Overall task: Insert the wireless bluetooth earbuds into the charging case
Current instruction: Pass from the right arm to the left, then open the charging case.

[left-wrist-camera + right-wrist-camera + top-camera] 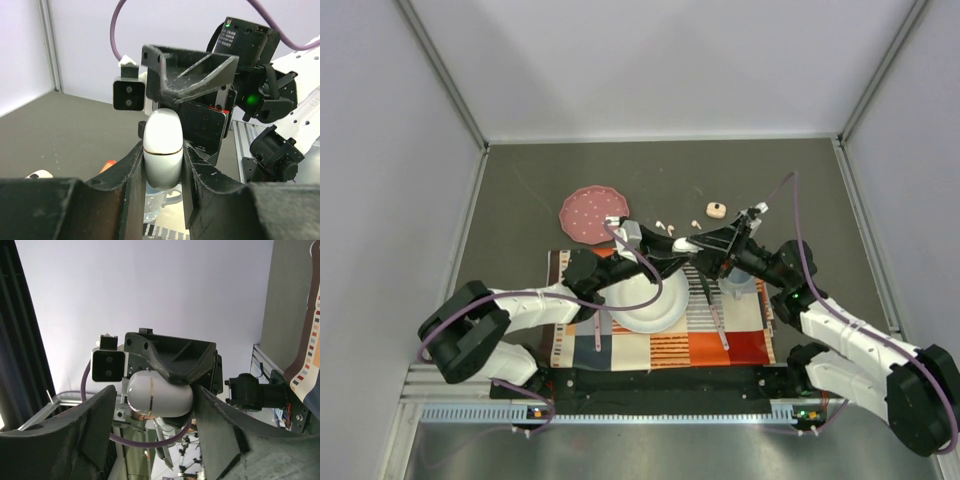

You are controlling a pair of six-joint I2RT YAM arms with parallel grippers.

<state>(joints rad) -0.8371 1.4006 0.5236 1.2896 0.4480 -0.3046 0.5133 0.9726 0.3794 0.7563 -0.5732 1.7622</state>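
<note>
White shells clad the links of the left arm and right arm, joined by bulky black motor housings. A purple cable runs along each. The left gripper and right gripper are scuffed matte-black plastic with screw holes; a green light glows on the right wrist.

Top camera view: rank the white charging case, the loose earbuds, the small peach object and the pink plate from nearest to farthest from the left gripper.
1. White charging case: clamped in the left gripper itself.
2. Loose earbuds: just behind it.
3. Small peach object: farther back, to the right.
4. Pink plate: farthest, back left.
</note>
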